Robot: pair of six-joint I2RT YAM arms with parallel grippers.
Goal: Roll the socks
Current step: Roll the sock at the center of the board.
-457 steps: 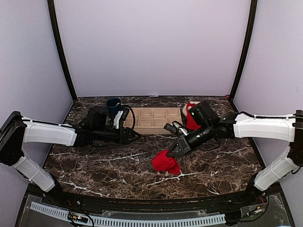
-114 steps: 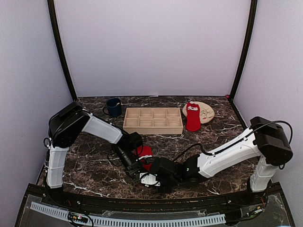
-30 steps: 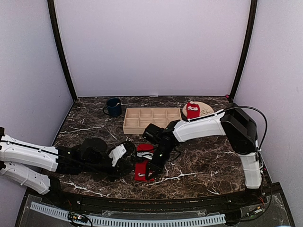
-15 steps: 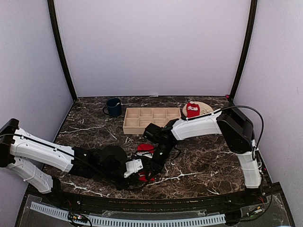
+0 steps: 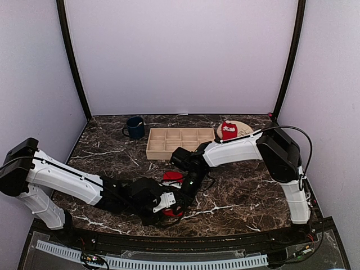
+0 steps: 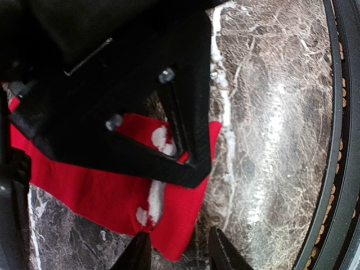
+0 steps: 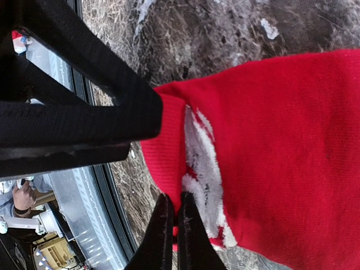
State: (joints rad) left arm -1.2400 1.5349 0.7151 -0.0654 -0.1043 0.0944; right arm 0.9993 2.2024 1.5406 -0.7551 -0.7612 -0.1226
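One red sock (image 5: 172, 176) with white print lies on the marble near the table's front middle. My right gripper (image 5: 181, 203) comes down on its near end. In the right wrist view, that gripper (image 7: 174, 225) is shut, with a thin fold of the sock's edge (image 7: 281, 140) between its tips. My left gripper (image 5: 170, 207) meets it from the left. In the left wrist view, its fingertips (image 6: 179, 253) stand apart on either side of the sock's corner (image 6: 101, 191), below the right gripper's black body (image 6: 112, 84). A second red sock (image 5: 228, 130) lies on the tan plate (image 5: 246, 131).
A wooden compartment tray (image 5: 181, 143) stands behind the sock, and a dark blue mug (image 5: 135, 127) is to its left. The plate sits at the back right. The table's black front rail (image 6: 337, 140) runs close to the left gripper.
My left gripper has partly closed and shifted toward the front of the table to the sock's near end. The right gripper has stayed shut on the sock.
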